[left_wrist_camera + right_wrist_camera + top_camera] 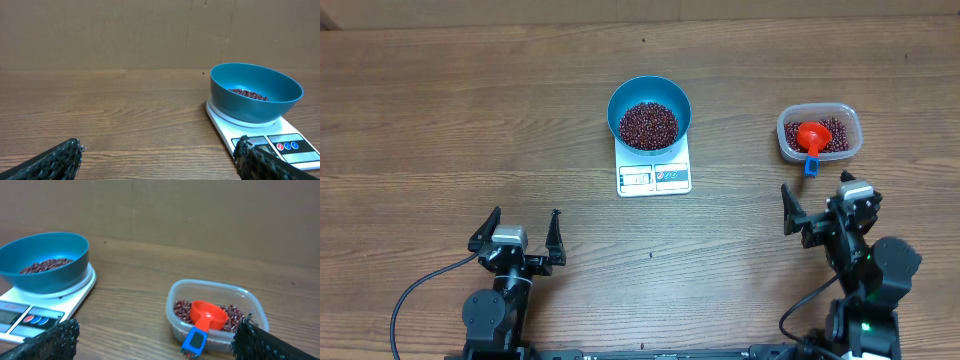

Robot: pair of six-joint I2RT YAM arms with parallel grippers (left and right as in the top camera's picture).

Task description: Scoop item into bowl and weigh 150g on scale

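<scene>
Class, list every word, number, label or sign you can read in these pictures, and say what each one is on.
Nothing can be read for certain.
On the scale, the display: digits blurred, unreadable.
On the scale, the red and blue buttons: marks too small to read.
On the bowl, tub and scoop: no lettering visible.

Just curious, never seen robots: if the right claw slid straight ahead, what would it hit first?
Likely the wall at the back, over and beyond the clear tub, straight ahead of the right gripper; depth is unclear.
</scene>
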